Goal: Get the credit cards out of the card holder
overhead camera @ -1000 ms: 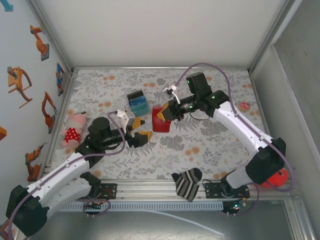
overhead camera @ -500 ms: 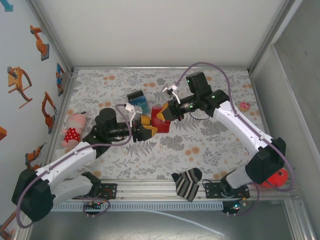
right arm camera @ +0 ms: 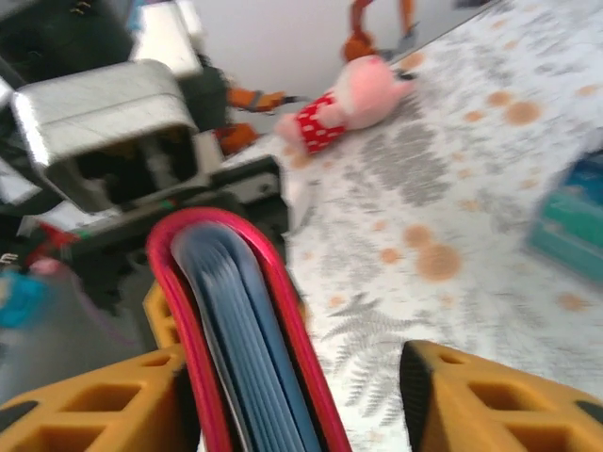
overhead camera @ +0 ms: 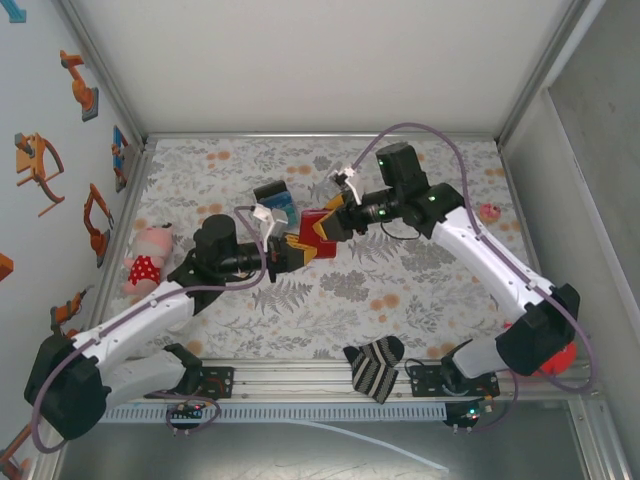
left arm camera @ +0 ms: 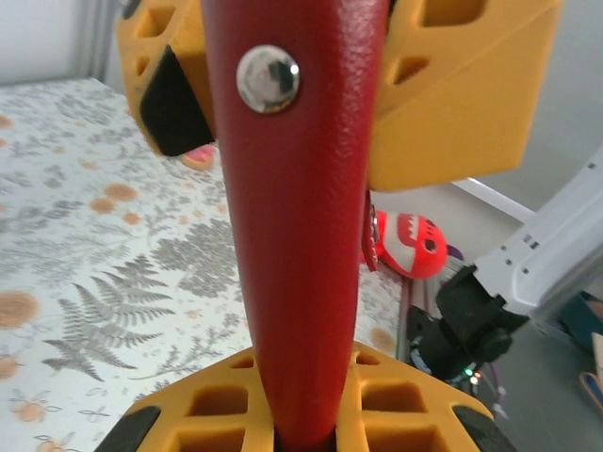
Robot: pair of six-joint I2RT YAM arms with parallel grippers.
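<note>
The red card holder point(overhead camera: 316, 236) hangs above the table's middle between both grippers. My left gripper point(overhead camera: 292, 251) is shut on its lower end; in the left wrist view the holder point(left arm camera: 300, 235) rises from the left gripper point(left arm camera: 311, 419), its snap stud facing the camera. My right gripper point(overhead camera: 334, 221) is open around the other end. In the right wrist view the card holder point(right arm camera: 247, 330), its blue-grey slotted inside showing, leans on one finger of the right gripper point(right arm camera: 301, 405), with a gap to the other. A blue-and-teal box lies on the table behind it.
A pink plush toy point(overhead camera: 148, 258) lies at the left edge. A striped sock point(overhead camera: 375, 366) hangs over the near rail. A small pink ring point(overhead camera: 489, 212) sits at the right, and a red toy point(overhead camera: 556, 355) by the right arm's base.
My left gripper moved right to the card holder and shut on its lower end. My right gripper, which held it, has opened its jaws and lifted slightly.
</note>
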